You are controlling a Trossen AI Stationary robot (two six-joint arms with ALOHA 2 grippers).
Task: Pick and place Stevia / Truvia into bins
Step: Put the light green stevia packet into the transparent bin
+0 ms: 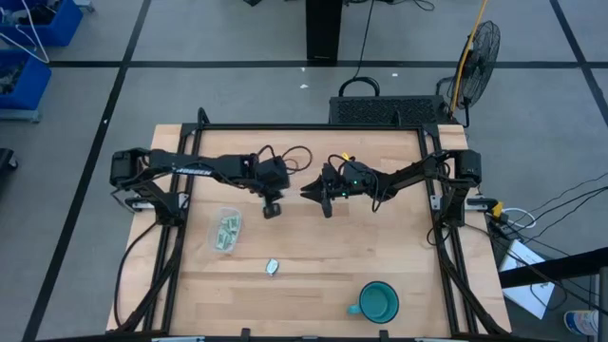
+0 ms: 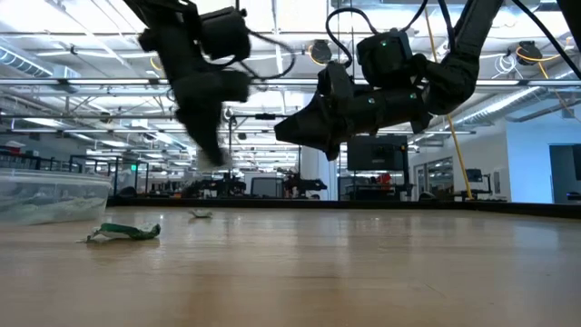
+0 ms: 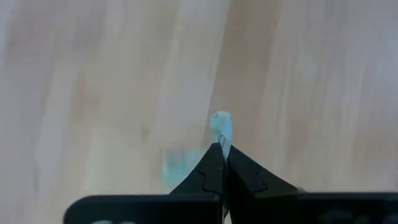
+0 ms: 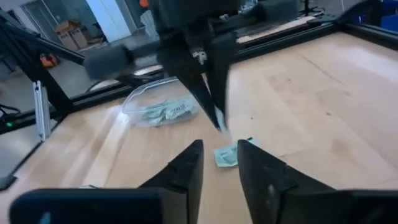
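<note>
My left gripper [image 3: 222, 148] hovers above the table's middle [image 1: 272, 209], pointing down, shut on a small pale Stevia sachet [image 3: 221, 126]. The right wrist view shows it blurred [image 4: 216, 121], above another sachet [image 4: 227, 155] that lies flat on the wood. My right gripper [image 4: 219, 163] is open and holds nothing, just right of the left one [image 1: 318, 195]. The clear tub [image 1: 225, 231] rests on the table left of both grippers, with several sachets inside [image 4: 163, 112]. One more sachet [image 1: 273, 268] lies nearer the front edge [image 2: 123, 233]. My left gripper pinches the sachet between its two shut fingertips [image 3: 211, 158], coming from above and pointing down. A short pale end of the sachet [image 3: 221, 119] sticks out past the tips. The sachet is lifted clear of the table.
A teal cup [image 1: 378, 302] stands near the front right of the table. The black frame rails [image 1: 313, 126] run along the table's far and side edges. A sachet lies on the wood between the tub and the cup.
</note>
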